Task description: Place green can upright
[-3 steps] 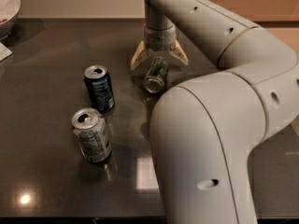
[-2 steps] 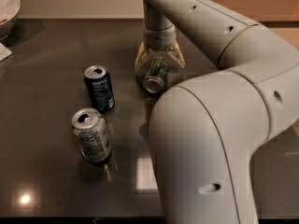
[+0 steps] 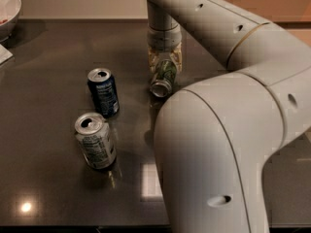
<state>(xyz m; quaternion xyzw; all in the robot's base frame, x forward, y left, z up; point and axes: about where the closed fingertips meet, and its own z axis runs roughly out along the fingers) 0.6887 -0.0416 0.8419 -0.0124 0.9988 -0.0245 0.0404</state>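
Dark, glossy table (image 3: 53, 47) fills the 1 camera view, with a pale wall behind it. The tool (image 3: 165, 68) hangs from the arm's wrist at the far middle of the table, pointing down. Its 2 fingers (image 3: 153, 62) are closing around the green can (image 3: 167, 72), not yet gripping it. The can is tilted between them, its silver end turned down toward the camera. A dark blue can (image 3: 103, 92) stands upright to the view's left of the tool, somewhat nearer the camera. A silver-white can (image 3: 95, 141) stands nearer still. A white bowl (image 3: 7, 6) sits far left. The arm's elbow (image 3: 218, 144) fills the foreground.
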